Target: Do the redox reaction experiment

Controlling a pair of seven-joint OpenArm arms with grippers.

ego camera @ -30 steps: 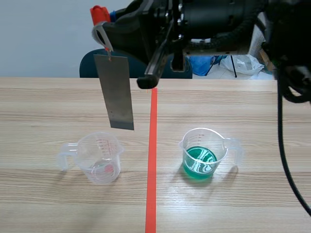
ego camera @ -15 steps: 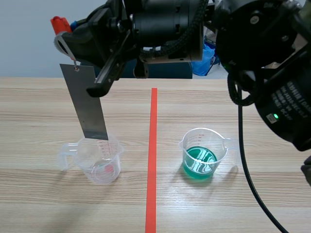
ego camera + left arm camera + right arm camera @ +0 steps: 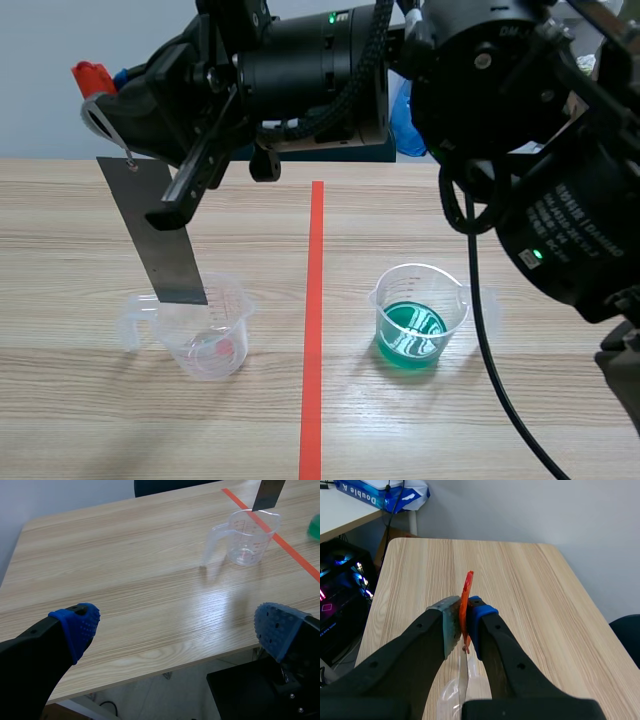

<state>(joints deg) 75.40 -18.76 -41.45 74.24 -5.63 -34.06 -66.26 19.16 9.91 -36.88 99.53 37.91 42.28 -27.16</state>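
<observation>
The left gripper (image 3: 176, 627) hangs spread wide over the near edge of the table (image 3: 125, 555), its blue pads (image 3: 75, 625) well apart with nothing between them. Farther in, a tape line (image 3: 314, 330) runs away down the middle of the table. A clear cup (image 3: 205, 330) with red scale marks stands on the left side of the line, handle turned outward. On the other side stands a second cup (image 3: 418, 315) holding green liquid, its handle also turned outward. The cups are well apart. A grey metal strip (image 3: 155, 230) hangs tilted over the clear cup, its lower end level with the rim; whether it reaches into the mouth cannot be told. The top of the strip hangs from an orange-red clip (image 3: 90, 75). The right gripper (image 3: 464, 615) is clamped on that clip, fingers pressed against its two faces. The right arm (image 3: 480, 90) comes in raised from the right and reaches across the line, well past the middle.
</observation>
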